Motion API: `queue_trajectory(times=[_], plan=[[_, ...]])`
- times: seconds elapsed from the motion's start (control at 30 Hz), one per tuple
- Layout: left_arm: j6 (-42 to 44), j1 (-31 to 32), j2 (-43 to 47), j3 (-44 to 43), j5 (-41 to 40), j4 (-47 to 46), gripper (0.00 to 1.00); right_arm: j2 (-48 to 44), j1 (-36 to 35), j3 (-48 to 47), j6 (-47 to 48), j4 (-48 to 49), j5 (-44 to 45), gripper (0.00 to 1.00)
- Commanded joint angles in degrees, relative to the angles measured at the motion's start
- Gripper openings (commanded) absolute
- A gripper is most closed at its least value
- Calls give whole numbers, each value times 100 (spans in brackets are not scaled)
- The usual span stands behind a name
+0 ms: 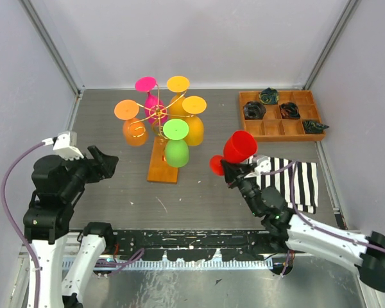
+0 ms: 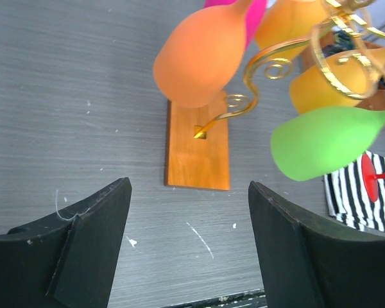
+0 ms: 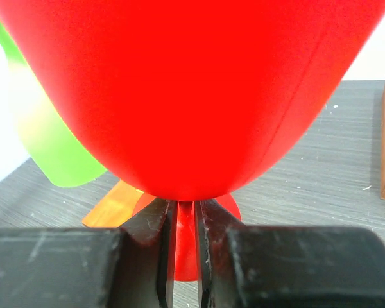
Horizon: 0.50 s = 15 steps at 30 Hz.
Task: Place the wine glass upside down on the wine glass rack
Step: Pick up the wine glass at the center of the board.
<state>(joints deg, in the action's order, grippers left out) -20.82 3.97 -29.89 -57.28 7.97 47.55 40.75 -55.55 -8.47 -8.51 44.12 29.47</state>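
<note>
Since the red wine glass (image 1: 239,146) seems light, stiff and slippery, I grip its thin stem just under the bowl with my right end effector (image 3: 185,224) clamped, above the counter (image 1: 199,192) right of the wine glass rack (image 1: 159,115), my left end effector (image 2: 189,186) apart and empty.

Dark grey tabletop (image 1: 199,192) with fine horizontal grain, marked by some small white specks and scratches. Closed on three sides by plain pale walls: back wall (image 1: 192,38), left wall (image 1: 13,77), right wall (image 1: 366,77). Thin metal posts (image 1: 51,43) in both back corners. Soft, even light, without hard shadows.
</note>
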Motion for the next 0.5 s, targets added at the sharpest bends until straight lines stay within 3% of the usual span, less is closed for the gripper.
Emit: queue_trajectory(times=[0.0, 0.23, 0.47], plan=[[292, 165, -204, -627, 636, 216, 82, -1227, -34, -715, -354, -2775, 224, 1], [206, 753, -688, -1829, 975, 223, 82, -1839, -32, -1867, -551, -4421, -168, 1], [-1021, 755, -1035, -2325, 1850, -808, 74, -1852, -35, -2746, -583, -4559, -793, 1]])
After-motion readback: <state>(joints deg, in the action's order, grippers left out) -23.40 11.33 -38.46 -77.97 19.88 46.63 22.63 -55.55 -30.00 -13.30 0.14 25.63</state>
